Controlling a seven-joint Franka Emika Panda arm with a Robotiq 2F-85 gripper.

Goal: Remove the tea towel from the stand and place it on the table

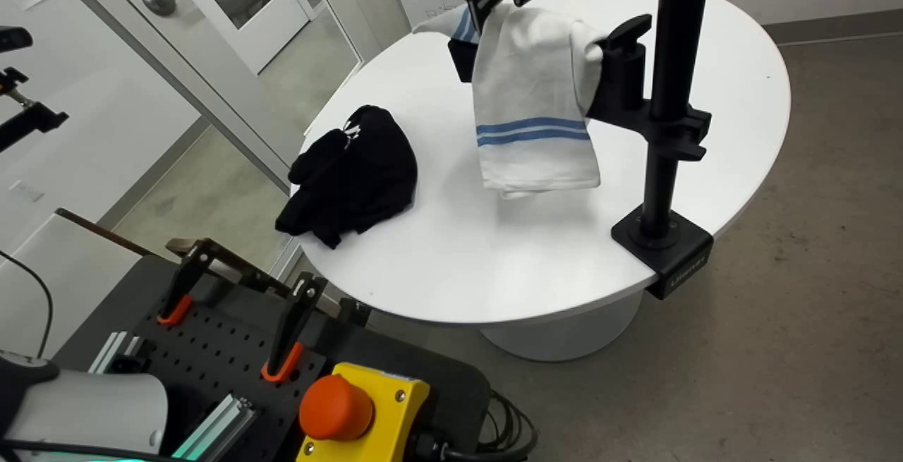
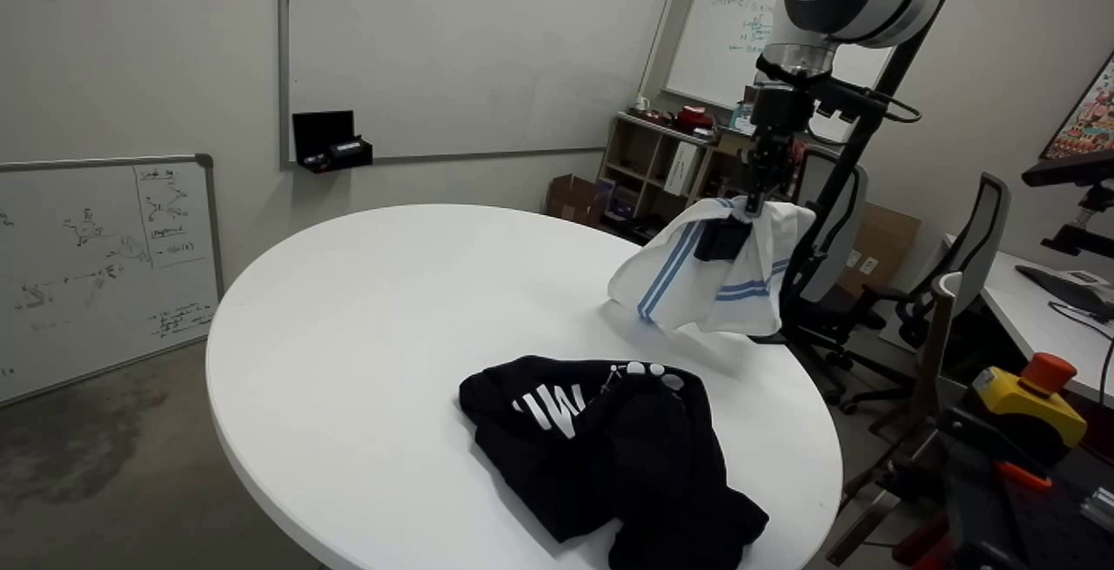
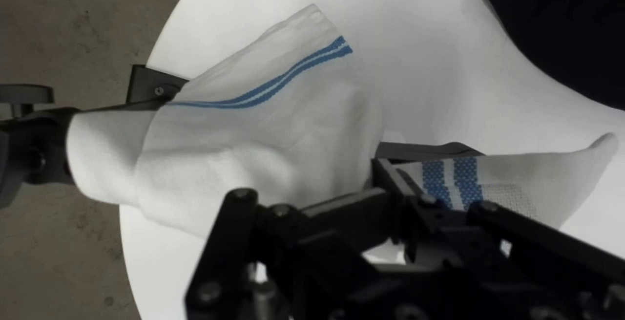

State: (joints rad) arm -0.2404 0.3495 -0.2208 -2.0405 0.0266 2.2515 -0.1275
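The tea towel (image 1: 532, 88) is white with blue stripes. It hangs over the horizontal arm of the black stand (image 1: 674, 60), above the white table (image 1: 430, 271). It also shows in an exterior view (image 2: 674, 291) and in the wrist view (image 3: 273, 139). The stand arm's black end block (image 2: 722, 239) shows beside the cloth. My gripper (image 1: 482, 17) points down at the towel's top, near the arm's end. In the wrist view the fingers (image 3: 380, 188) meet, with cloth bunched on both sides, and look shut on the towel. The pinched part is hidden between the fingers.
A crumpled black garment (image 1: 360, 173) lies on the table, also seen in an exterior view (image 2: 600, 466). The stand's base (image 1: 663, 247) is clamped at the table edge. A yellow box with a red button (image 1: 367, 405) sits on the robot's dark bench.
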